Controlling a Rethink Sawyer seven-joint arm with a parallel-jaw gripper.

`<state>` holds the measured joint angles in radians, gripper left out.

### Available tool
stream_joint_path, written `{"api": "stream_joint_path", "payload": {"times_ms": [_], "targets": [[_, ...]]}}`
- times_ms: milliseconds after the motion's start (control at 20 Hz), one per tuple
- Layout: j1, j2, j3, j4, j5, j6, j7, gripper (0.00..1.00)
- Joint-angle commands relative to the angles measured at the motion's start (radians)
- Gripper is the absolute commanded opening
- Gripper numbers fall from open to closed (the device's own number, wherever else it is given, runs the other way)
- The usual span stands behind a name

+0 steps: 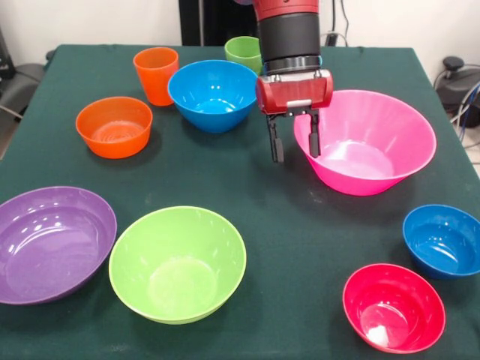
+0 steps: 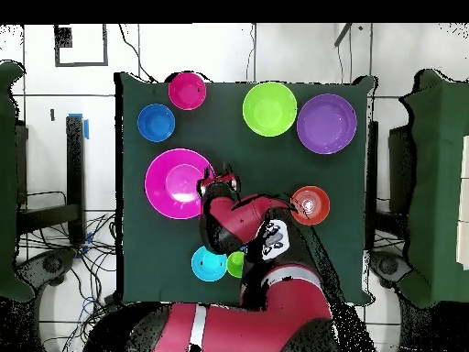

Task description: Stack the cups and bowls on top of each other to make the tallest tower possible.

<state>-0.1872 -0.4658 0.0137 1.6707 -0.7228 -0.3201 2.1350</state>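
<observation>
My gripper is open and empty; its jaws straddle the left rim of the huge pink bowl, one finger outside it. In the overhead view the gripper sits at the pink bowl's edge. Behind stand the orange cup, the green cup and the large blue bowl. The orange bowl is at the left. The purple bowl, lime bowl, red bowl and one small blue bowl are near the front. A second small blue bowl is hidden behind my arm in the front view.
All bowls and cups stand apart and upright on the dark green tablecloth. In the overhead view my arm covers the orange cup and part of the large blue bowl.
</observation>
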Motion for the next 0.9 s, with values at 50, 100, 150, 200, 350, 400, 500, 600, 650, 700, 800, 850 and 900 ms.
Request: {"api": "stream_joint_path", "payload": {"times_ms": [50,100,150,200,350,400,500,600,650,700,800,850,900], "targets": [[0.018,0.015,0.056,-0.074,-0.073,0.109,-0.015,1.00],[0.016,0.016,0.058,-0.074,-0.073,0.110,-0.013,1.00],[0.022,0.021,0.050,-0.078,-0.069,0.103,-0.012,1.00],[0.027,0.030,0.043,-0.083,-0.064,0.095,-0.012,1.00],[0.019,0.056,0.052,-0.104,-0.066,0.096,-0.010,1.00],[0.022,0.058,0.050,-0.110,-0.066,0.097,-0.013,1.00],[0.004,0.039,0.075,-0.098,-0.080,0.119,-0.012,1.00],[-0.010,0.008,0.098,-0.075,-0.092,0.144,-0.014,1.00],[-0.021,-0.009,0.113,-0.064,-0.099,0.160,-0.016,1.00],[-0.035,-0.022,0.132,-0.055,-0.105,0.176,-0.020,1.00],[-0.027,-0.028,0.132,-0.052,-0.099,0.182,-0.019,1.00],[-0.030,-0.025,0.137,-0.053,-0.103,0.182,-0.018,1.00],[-0.018,0.006,0.114,-0.062,-0.102,0.151,-0.009,1.00]]}}
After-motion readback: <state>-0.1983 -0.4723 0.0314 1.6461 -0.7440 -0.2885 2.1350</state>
